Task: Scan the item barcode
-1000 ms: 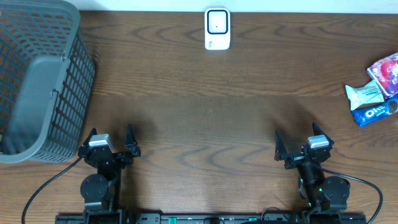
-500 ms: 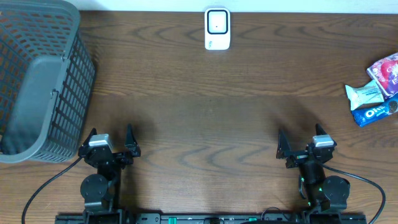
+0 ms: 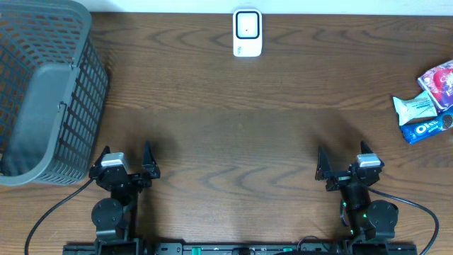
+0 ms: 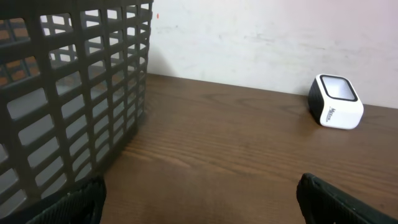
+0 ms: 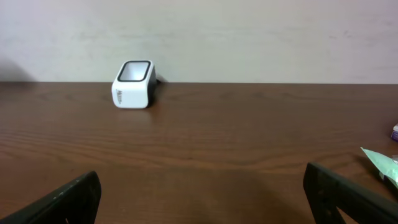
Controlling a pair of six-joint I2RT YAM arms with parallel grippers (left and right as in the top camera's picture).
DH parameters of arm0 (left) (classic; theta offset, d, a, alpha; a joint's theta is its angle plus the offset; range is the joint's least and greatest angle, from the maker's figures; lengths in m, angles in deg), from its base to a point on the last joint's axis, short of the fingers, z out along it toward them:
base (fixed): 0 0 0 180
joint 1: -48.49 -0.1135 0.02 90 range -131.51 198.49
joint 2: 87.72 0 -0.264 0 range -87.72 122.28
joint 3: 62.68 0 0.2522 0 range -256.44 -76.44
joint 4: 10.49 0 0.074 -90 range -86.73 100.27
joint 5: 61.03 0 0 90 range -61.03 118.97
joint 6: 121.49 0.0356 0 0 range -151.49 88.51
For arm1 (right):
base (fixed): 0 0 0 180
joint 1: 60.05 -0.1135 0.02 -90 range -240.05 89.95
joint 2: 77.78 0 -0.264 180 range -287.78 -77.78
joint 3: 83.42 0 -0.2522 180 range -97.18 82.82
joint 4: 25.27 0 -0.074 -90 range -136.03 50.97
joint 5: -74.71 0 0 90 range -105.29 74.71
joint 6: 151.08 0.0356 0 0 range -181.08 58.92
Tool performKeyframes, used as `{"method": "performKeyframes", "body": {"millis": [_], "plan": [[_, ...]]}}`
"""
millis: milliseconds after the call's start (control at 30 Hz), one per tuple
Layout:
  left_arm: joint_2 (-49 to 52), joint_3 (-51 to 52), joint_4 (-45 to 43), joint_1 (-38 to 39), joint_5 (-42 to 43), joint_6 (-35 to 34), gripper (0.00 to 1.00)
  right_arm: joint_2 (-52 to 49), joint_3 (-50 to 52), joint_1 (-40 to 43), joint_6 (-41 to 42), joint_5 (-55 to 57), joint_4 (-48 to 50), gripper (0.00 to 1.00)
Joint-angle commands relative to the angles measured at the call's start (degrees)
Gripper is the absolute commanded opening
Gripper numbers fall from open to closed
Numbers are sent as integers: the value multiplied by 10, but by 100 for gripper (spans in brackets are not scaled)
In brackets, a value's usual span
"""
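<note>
The white barcode scanner (image 3: 247, 32) stands at the table's far edge, its dark-rimmed window facing up; it also shows in the left wrist view (image 4: 336, 101) and the right wrist view (image 5: 133, 84). The items lie at the right edge: a pink packet (image 3: 439, 79), a pale green packet (image 3: 415, 108) and a blue Oreo packet (image 3: 428, 128). My left gripper (image 3: 127, 151) rests open near the front left, nothing between its fingers (image 4: 199, 190). My right gripper (image 3: 340, 152) rests open near the front right, also empty (image 5: 202, 180). Both are far from the scanner and the packets.
A dark grey mesh basket (image 3: 42, 92) fills the back left corner, close to the left gripper's left side (image 4: 68, 93). A pale wall runs behind the table. The tip of the pale green packet (image 5: 382, 163) pokes into the right wrist view.
The right gripper has edged slightly to the right. The left arm, the scanner and the packets have not moved.
</note>
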Motion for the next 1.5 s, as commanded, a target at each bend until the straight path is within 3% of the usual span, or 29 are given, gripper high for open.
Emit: {"method": "performKeyframes", "body": {"millis": [0, 1200, 1467], "plan": [[-4, 5, 26, -2, 8, 7, 98, 4, 0, 3, -9, -13, -2, 99], [-5, 5, 28, -3, -1, 8, 98, 4, 0, 3, -9, -14, -1, 99], [-5, 4, 26, -3, 27, 51, 98, 4, 0, 3, -9, -14, 0, 99]]}}
